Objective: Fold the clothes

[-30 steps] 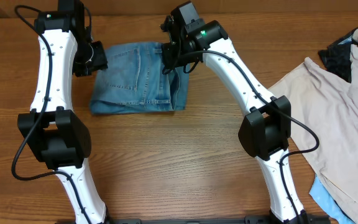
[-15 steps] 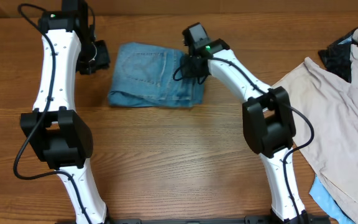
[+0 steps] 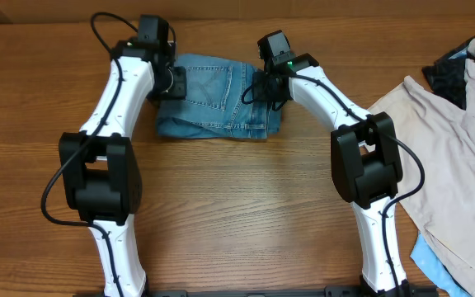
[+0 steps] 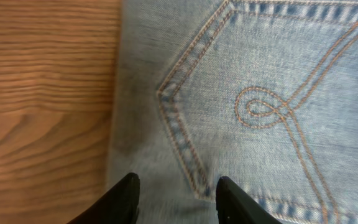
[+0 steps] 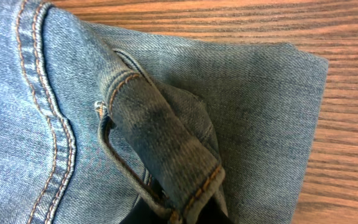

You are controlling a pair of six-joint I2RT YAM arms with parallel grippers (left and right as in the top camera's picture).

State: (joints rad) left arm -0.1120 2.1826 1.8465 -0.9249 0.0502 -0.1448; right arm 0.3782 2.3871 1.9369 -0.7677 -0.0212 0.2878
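The light blue jeans lie folded into a small rectangle at the back middle of the table. My left gripper is at their left edge. In the left wrist view it is open, with its fingertips over the denim beside a stitched back pocket. My right gripper is at the jeans' right edge. In the right wrist view it is shut on a bunched fold of waistband with a belt loop, which hides most of its fingers.
A large beige garment spreads over the right side of the table, with a dark garment at its back edge and a light blue cloth at the front right. Bare wood lies in front of the jeans.
The folded jeans have slid to the right with my right gripper. My left arm has swung right from beside the jeans to their left edge.
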